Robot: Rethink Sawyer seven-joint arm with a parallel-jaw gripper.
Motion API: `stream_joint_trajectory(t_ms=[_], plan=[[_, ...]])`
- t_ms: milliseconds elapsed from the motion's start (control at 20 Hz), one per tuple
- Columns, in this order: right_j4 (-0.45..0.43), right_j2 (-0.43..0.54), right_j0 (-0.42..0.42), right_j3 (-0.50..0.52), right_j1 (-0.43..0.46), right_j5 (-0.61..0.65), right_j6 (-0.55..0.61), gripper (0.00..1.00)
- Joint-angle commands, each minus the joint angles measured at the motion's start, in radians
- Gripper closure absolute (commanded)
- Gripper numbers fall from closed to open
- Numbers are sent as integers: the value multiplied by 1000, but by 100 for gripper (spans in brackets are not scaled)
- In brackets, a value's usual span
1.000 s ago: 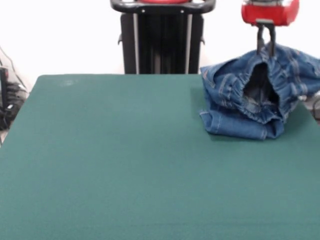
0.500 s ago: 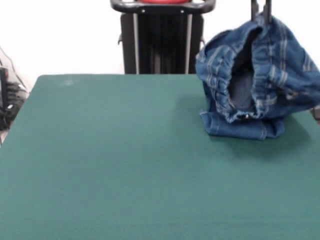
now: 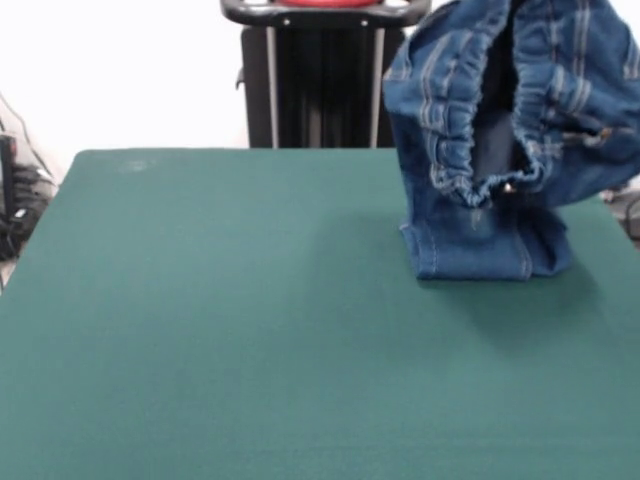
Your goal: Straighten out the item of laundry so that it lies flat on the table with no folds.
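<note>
Jeans (image 3: 500,140) are being held up above the table (image 3: 220,330) at its right far side, hems resting on the felt, elastic waistband gaping toward the camera. Their top is being cut off by the frame; the gripper is unseen, its grip impossible to judge.

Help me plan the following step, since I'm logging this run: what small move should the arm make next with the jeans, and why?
Probably keep lifting a little. The jeans hang bunched from above, waistband open toward the camera, while their hemmed leg ends are folded on the table. Raising them until the legs hang free should let the folds drop out before laying them flat. The gripper itself is out of view.
</note>
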Motion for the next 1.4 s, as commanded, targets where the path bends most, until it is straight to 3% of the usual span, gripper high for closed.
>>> stream_joint_trajectory(t_ms=[50,150,400,650,1000,1400], plan=[[-36,24,-38,-222,2,216,110,100],[-47,26,-64,-231,9,215,62,100],[-119,6,-144,-169,25,53,-70,100],[-153,50,-289,-92,17,-68,-245,100],[-145,183,-523,-69,22,-86,-461,100],[-191,294,-734,-49,-9,-76,-602,100]])
